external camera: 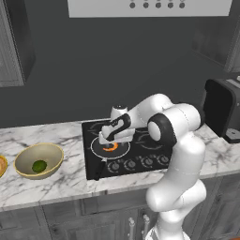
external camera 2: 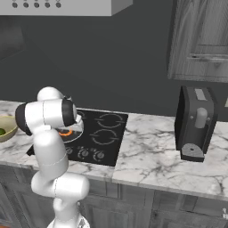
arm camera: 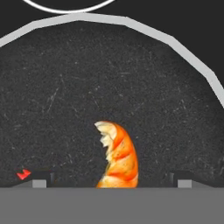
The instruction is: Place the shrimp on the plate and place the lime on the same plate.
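Shrimp lies in the dark pan, lower centre of hand view | step: you are reaching for it, fingers spread wide either side, holding nothing | next: lower and close | lime sits in bowl, lower left | plate cut off at left edge.

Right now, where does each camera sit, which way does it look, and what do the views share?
Left base view: behind the arm's left, looking forward and down at the stove, bowl and lime; arm at lower right.
Right base view: behind its right; arm at lower left, coffee machine on the right.
Hand view: close over the pan; open gripper fingertips astride the shrimp.
All three show the shrimp.
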